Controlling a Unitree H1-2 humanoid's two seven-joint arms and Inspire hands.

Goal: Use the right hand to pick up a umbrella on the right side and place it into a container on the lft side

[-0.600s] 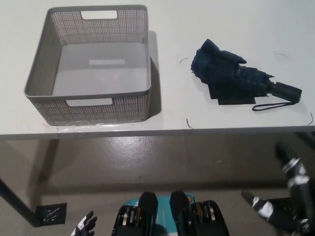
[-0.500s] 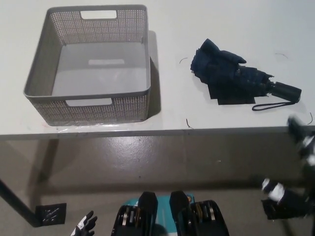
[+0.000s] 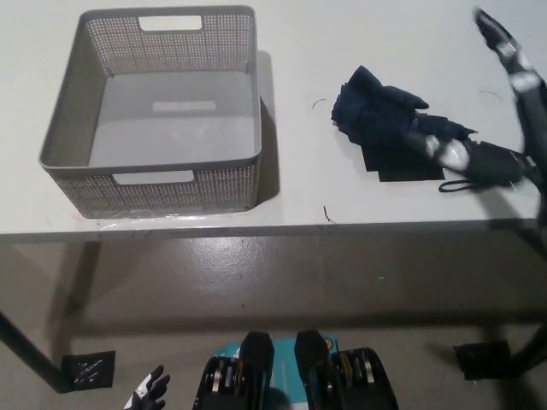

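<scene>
Right hand has come up from below the table's front edge and is now over the right end of the table, above the umbrella's handle end. Motion-blurred; fingers look spread, one reaching up toward the far right corner, another pointing across above the handle. Nothing clamped in it, and I can't tell if it touches the umbrella.

One folded navy umbrella lies flat on the right part of the table, canopy bunched toward the middle, black handle pointing at the right edge, wrist strap looped out toward the front edge. Not lifted.

One grey perforated basket sits on the left part of the table, its front wall near the front edge, with cut-out grips in the near and far walls. Nothing inside. Well apart from the umbrella.

Left hand rests low at the bottom left, under table level, only partly in frame; can't tell if its fingers are spread or closed.

Basket and umbrella are where they were.
</scene>
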